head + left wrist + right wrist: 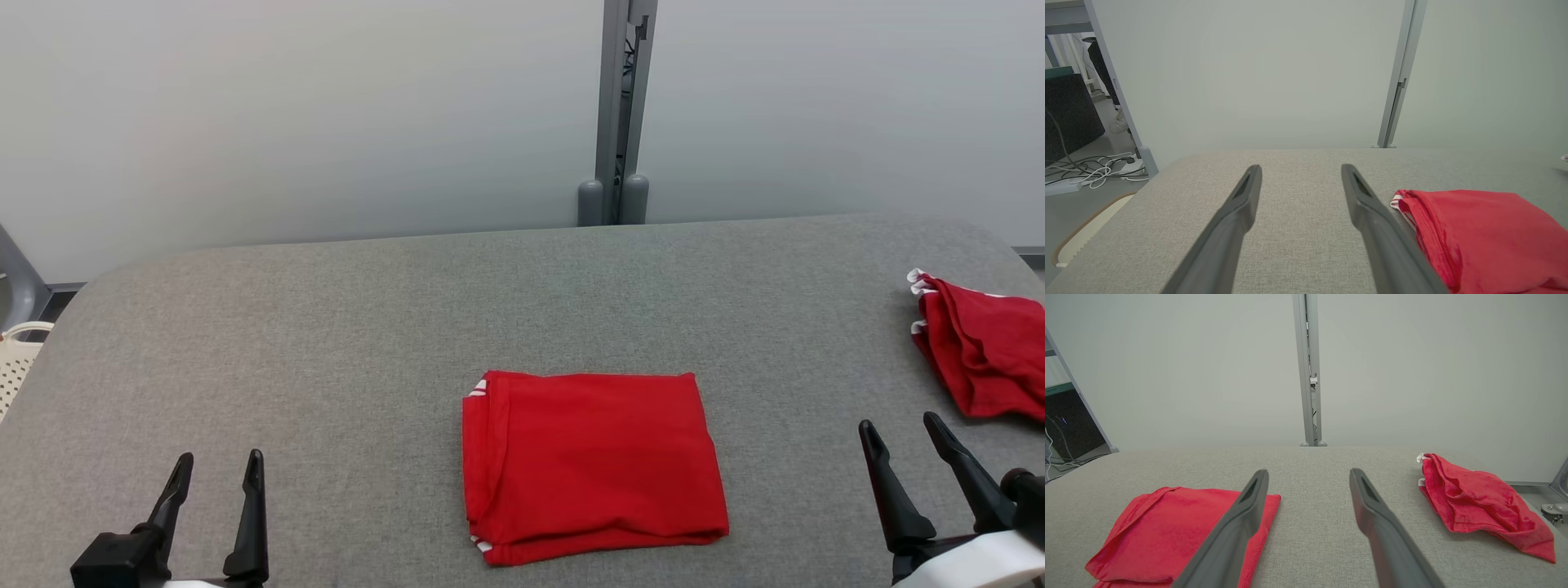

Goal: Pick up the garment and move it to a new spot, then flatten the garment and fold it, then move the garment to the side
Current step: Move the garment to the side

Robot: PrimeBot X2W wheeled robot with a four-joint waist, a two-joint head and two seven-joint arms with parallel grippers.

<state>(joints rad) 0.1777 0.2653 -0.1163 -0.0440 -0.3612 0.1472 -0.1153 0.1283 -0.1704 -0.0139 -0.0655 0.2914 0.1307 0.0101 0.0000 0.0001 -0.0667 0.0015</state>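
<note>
Left pincer [220, 462] wide open, holding nothing | right pincer [900, 426] the same — both at the near edge of the grey worktop [326, 327] | folded red garment [592, 461] lies flat between them | second red garment [984, 351] crumpled at the right edge

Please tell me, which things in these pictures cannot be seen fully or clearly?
- Folded red garment: its own top layer hides the inner layers, head view; the kind of garment cannot be told.
- Second red garment: cut off by the right edge, head view.
- White basket: mostly cut off by the left edge, head view.
- Right wrist view: a finger of the right gripper covers part of the folded garment.
</note>
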